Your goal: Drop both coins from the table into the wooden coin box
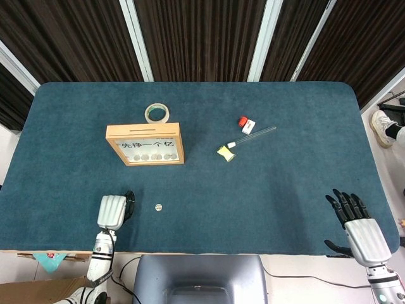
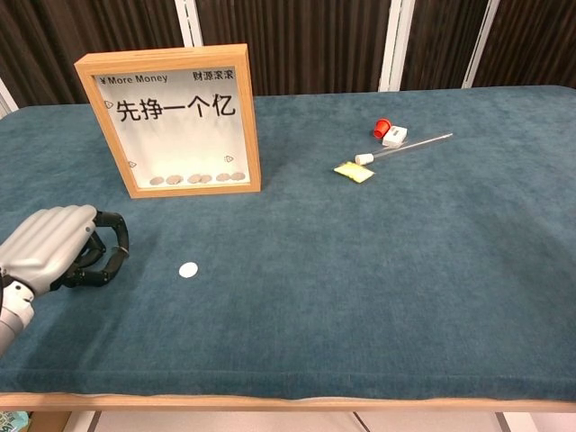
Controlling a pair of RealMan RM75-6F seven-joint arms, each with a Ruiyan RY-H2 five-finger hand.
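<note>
Left hand (image 2: 56, 252): set low at the near left edge of the table (image 1: 285, 190), palm down, knuckles toward the far side, fingers (image 2: 106, 256) curled under in a clench; whether anything is enclosed cannot be told.

Coin (image 2: 188, 269): a single one is seen, lying flat on the cloth just to the right of the left hand, apart from it; being round, no long axis is given.

Wooden coin box (image 2: 169, 120): stood upright beyond the left hand, its glazed front turned toward the robot, long axis running left to right, slot edge uppermost; a row of coins is seen through the glass along the bottom.

Tape roll (image 1: 157, 113): laid flat just behind the box.

Yellow packet (image 1: 224, 152), clear tube (image 1: 256, 135), small red-and-white item (image 1: 246, 123): grouped well beyond and left of the right hand.

Right hand (image 1: 359, 228): shown in the head view only, at the near right corner, fingers spread and pointed away from the robot, nothing held.
</note>
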